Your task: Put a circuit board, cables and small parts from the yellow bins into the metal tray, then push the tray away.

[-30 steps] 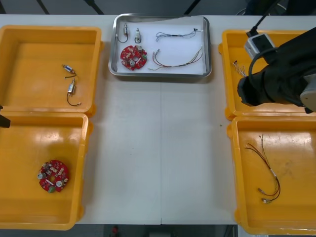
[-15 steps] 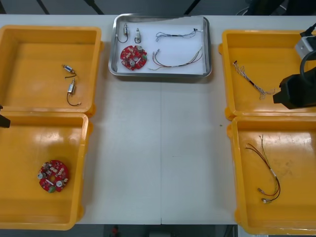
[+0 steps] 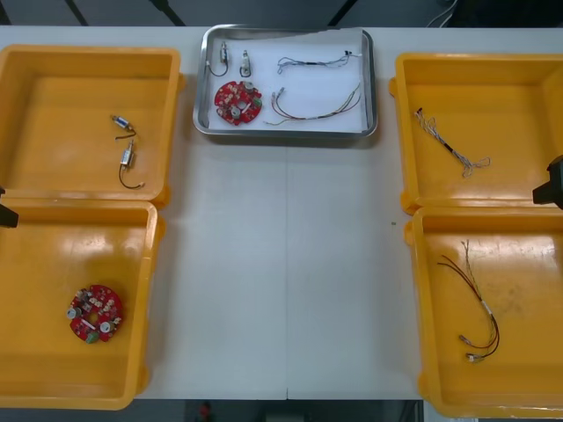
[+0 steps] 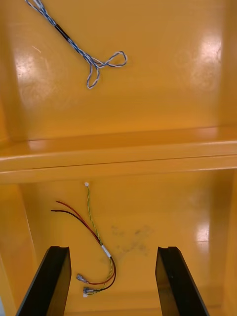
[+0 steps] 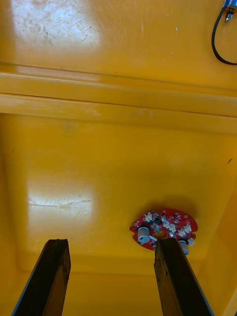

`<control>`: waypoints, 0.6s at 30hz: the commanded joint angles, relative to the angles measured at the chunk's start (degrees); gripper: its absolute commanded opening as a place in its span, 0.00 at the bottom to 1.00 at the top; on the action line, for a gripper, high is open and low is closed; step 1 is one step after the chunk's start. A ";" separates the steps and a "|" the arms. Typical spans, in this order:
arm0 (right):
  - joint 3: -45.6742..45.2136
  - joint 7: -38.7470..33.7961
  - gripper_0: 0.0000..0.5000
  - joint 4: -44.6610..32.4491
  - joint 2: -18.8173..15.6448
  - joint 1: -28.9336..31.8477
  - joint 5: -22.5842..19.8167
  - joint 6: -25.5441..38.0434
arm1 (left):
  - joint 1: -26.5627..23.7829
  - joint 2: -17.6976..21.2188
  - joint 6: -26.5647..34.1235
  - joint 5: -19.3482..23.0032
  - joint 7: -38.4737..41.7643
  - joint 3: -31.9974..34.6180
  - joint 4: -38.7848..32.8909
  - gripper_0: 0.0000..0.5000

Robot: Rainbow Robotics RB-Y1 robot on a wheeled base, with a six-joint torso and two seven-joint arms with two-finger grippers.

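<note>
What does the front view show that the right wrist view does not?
Front, not wrist: the metal tray with a red circuit board, cables and small parts; the left bins. Wrist, not front: the right gripper's open fingers. Both: the right bins, a blue and white cable, a red and yellow cable. The left gripper hangs open over the near left bin.

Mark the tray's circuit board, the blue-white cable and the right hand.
circuit board (image 3: 237, 102): front view, disc centre.
blue-white cable (image 4: 79, 50): right wrist view, twisted stretch.
right hand (image 4: 112, 253): right wrist view, between open fingertips.
</note>
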 commanded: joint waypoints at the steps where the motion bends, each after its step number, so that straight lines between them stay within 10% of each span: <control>1: -1.70 0.63 1.00 3.15 -1.66 0.54 -2.27 -1.26 | 0.95 2.94 -0.51 -0.51 -2.53 1.29 -0.86 1.00; 18: 2.26 8.81 1.00 8.60 0.10 0.71 -2.01 -4.77 | 0.95 2.94 -0.51 -0.51 -2.53 1.29 -0.86 1.00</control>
